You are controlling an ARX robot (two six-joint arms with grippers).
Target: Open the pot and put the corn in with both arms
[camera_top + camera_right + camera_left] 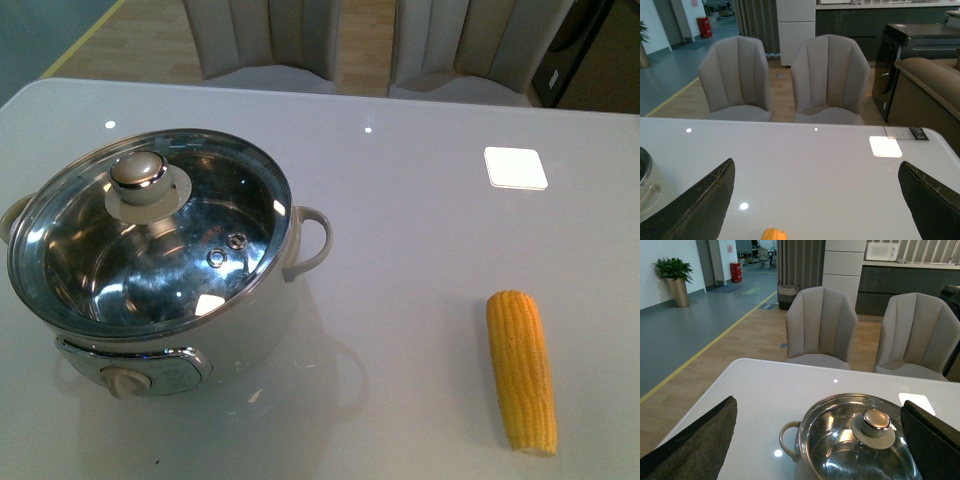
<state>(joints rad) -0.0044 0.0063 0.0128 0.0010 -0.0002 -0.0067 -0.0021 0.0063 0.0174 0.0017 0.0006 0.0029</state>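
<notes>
lid [150,235] sits shut on the pot [255,320], so the opening step is not yet done. through its glass the steel inside looks bare. the lid's knob [138,172] stands up from its middle, the plain place to take hold.

the left tool [818,402] is spread wide and holds nothing. its view looks across the top of the pot, with the knob between the lines of its two fingers [700,440]. i judge it is placed there to take the lid.

the right tool [815,164] is also spread wide and empty, well apart from the pot. only a sliver of the pot shows in its view, while one end of the corn [773,234] shows between its fingers.

the corn [521,368] lies flat on the surface [420,200], well apart from the pot, out past the pot's right handle [312,240]. its long axis runs near to far with a slight lean, so it lies broadside to the pot. the far end is blunt and the near end looks a little narrower, though i cannot be sure.

the layout suits two arms: the pot on the left arm's side, the corn on the right's. lying lengthwise along the right arm's reach, the corn should take a grip across its middle. it looks nearly as long as the pot is wide, so it may need tipping to go in.
</notes>
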